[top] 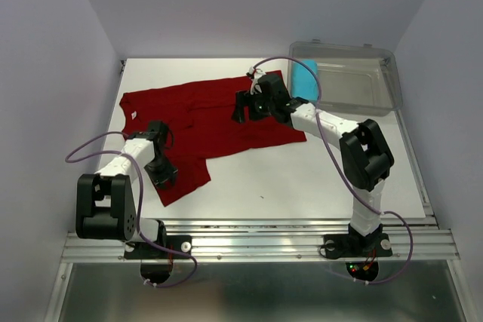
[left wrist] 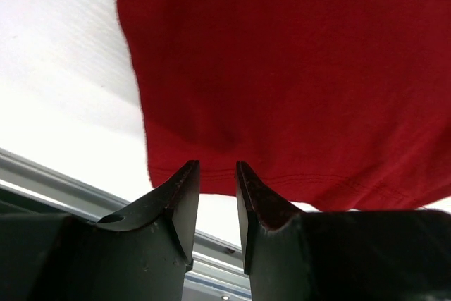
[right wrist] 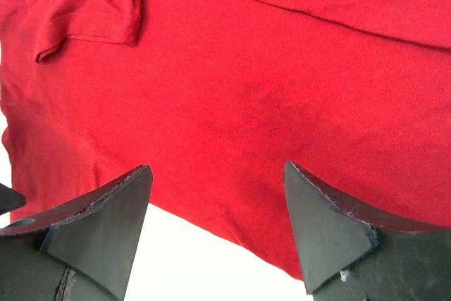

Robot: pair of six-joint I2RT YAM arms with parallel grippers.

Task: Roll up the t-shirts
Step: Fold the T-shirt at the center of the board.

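The dark red t-shirt (top: pixel 204 122) lies spread flat on the white table (top: pixel 317 179). The light cyan-blue roll (top: pixel 303 77) sits at the left end of the clear bin, seemingly inside it. My left gripper (top: pixel 162 175) hangs over the shirt's near left corner. In the left wrist view the left gripper (left wrist: pixel 218 167) has its jaws a narrow gap apart with nothing between them, just above the hem of the shirt (left wrist: pixel 282 68). My right gripper (top: pixel 243 107) is over the shirt's far right part. In the right wrist view the right gripper (right wrist: pixel 217 167) is wide open and empty above the edge of the shirt (right wrist: pixel 232 82).
The clear plastic bin (top: pixel 392 81) stands at the back right corner. A metal rail (top: pixel 256 243) runs along the table's near edge. Grey walls close in the left, back and right sides. Bare white table lies in front of the shirt.
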